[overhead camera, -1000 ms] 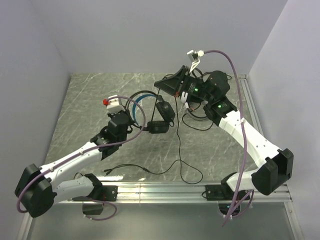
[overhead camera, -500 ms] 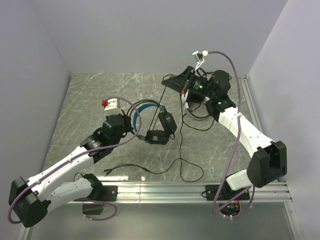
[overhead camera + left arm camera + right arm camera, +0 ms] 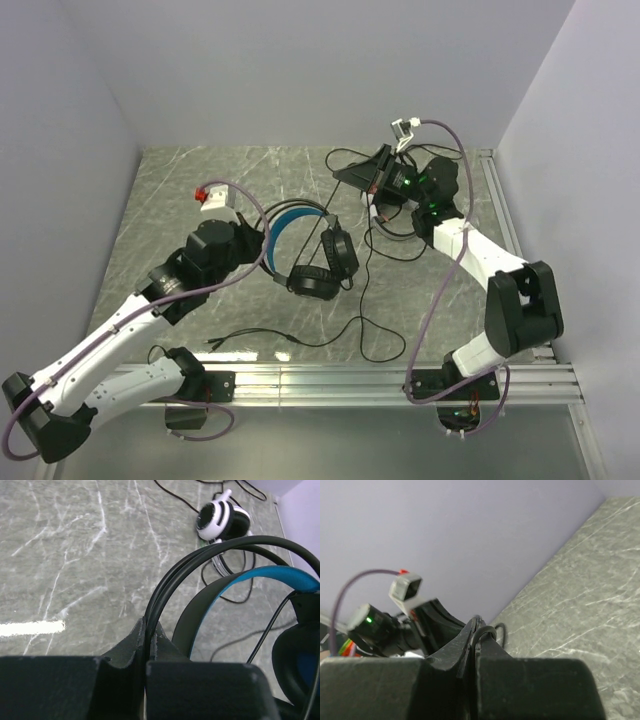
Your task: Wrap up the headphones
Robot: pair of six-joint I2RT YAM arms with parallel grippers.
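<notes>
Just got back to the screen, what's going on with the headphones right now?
The left gripper has its fingers shut on the thin black arches of the black and blue headset, holding it up over the table. The right gripper is shut on a thin black cable, raised near the far side, a little right of centre; its slack trails across the table toward the near edge. The white headset lies on the table by the right arm.

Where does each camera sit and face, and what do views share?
Top external: high behind the bases, facing down at the table; both arms show.
Left wrist: along the left gripper, shut on the blue-banded headset.
Right wrist: past the right gripper, pinching a cable, towards the wall.
Shared: top and left wrist show that headset.
</notes>
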